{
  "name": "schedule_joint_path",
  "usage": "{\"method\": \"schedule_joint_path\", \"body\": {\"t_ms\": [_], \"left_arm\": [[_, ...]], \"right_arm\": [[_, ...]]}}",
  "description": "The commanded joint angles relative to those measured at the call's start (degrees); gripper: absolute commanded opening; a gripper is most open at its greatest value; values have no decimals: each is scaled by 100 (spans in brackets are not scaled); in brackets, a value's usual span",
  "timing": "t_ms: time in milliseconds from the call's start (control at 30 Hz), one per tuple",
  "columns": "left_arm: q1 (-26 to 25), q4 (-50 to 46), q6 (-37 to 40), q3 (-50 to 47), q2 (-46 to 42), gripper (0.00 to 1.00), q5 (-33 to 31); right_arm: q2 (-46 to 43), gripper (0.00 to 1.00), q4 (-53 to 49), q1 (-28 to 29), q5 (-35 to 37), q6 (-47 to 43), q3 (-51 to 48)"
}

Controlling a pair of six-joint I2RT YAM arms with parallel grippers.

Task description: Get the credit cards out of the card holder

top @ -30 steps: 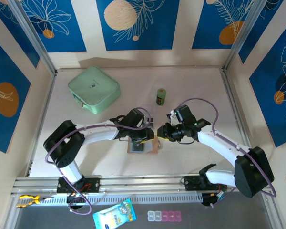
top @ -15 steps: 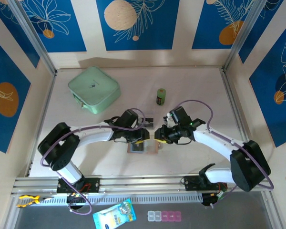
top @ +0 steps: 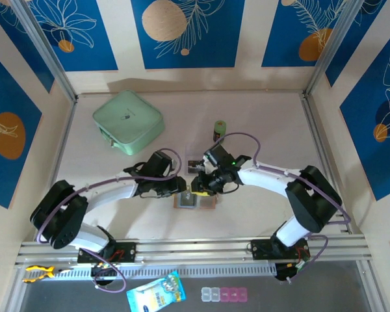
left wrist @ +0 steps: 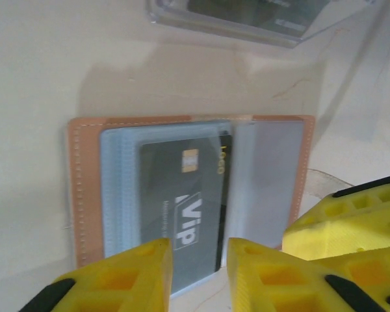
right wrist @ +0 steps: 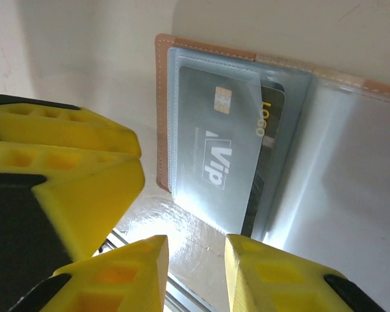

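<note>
At desk (top: 266, 130) centre, card holder (top: 194, 201): lying open, long axis 9–3 o'clock.
Credit card (left wrist: 188, 201): lying sleeved, long axis 12–6.
Left end effector (left wrist: 199, 250): hovering, slightly apart.
Right end effector (right wrist: 196, 244): hovering, slightly apart.

clear box (left wrist: 247, 16) cut off at top edge, card holder's (left wrist: 268, 175) lower edge behind yellow fingers (left wrist: 117, 276)

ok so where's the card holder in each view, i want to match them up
Top external: the card holder lies open just below the picture's centre.
Left wrist: it spans the middle, with a tan border at its left and right.
Right wrist: it sits in the upper right and runs off the right edge.
Shared landmark: the VIP card in its clear sleeve, in both wrist views. The top view is too small to read it.
</note>
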Motion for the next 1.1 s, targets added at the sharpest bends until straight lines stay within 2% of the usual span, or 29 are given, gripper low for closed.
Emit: {"method": "schedule_joint_path", "body": {"t_ms": [0, 133, 600, 767, 1067], "left_arm": [[84, -225, 217, -168, 19, 25, -81], [87, 19, 201, -282, 229, 24, 62], [93, 104, 15, -566, 290, 24, -33], [109, 44, 32, -531, 315, 24, -35], [112, 16, 46, -535, 280, 22, -62]], "right_arm": [[158, 29, 18, 72, 58, 65, 147], [277, 29, 85, 100, 97, 90, 129], [681, 29, 283, 126, 28, 57, 182], [778, 23, 292, 133, 10, 32, 260], [827, 22, 167, 187, 80, -35, 328]]}}
